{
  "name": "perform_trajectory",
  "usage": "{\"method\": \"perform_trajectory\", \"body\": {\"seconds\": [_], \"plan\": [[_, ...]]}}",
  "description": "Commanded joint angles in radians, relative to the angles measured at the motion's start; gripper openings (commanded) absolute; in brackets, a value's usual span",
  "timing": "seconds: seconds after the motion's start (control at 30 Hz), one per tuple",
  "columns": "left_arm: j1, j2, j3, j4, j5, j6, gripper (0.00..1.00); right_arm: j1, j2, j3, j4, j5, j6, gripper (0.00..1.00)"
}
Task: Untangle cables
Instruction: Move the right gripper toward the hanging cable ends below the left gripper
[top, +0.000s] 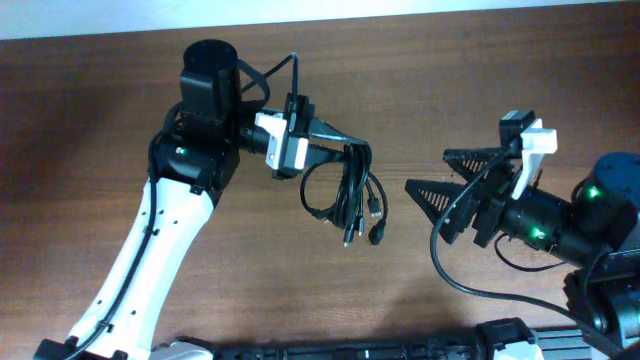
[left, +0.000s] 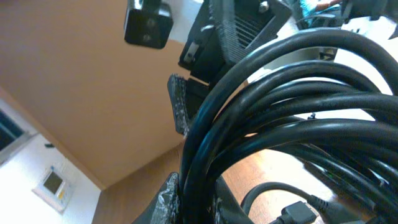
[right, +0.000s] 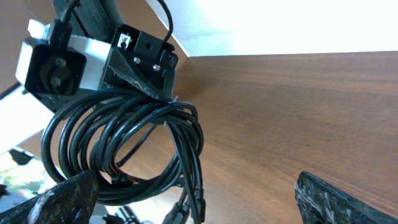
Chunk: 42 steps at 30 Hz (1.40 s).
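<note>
Cables (top: 352, 185) in one looped bundle, clamped in left gripper (top: 358, 148), right gripper (top: 427, 170) spread wide, holding nothing

No lettering, label or number is legible on the cables (top: 352, 185) or elsewhere.

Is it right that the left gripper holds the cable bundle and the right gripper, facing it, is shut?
Not quite: the right gripper is open, its jaws spread wide, as the overhead view shows. The rest stands: the left gripper holds the cables and the right one faces it.
</note>
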Motion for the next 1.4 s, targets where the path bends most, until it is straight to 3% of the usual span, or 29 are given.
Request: {"method": "perform_trajectory", "body": {"seconds": [0.0, 0.4, 0.8, 0.97, 1.37], "plan": [[-0.016, -0.028, 0.027, 0.006, 0.041, 0.01, 0.0, 0.005, 0.008, 0.02, -0.006, -0.032, 0.043, 0.99], [-0.169, -0.028, 0.027, 0.01, -0.322, 0.009, 0.0, 0.005, 0.118, 0.02, -0.103, -0.064, 0.029, 0.99], [-0.168, -0.028, 0.027, 0.01, -0.32, 0.008, 0.0, 0.004, 0.187, 0.02, -0.129, 0.011, -0.014, 0.94], [-0.168, -0.028, 0.027, 0.009, -0.249, -0.011, 0.0, 0.004, 0.187, 0.02, -0.206, 0.191, -0.014, 0.93], [-0.168, -0.028, 0.027, -0.052, -0.073, -0.014, 0.0, 0.004, 0.187, 0.02, -0.211, 0.418, -0.014, 0.92]]}}
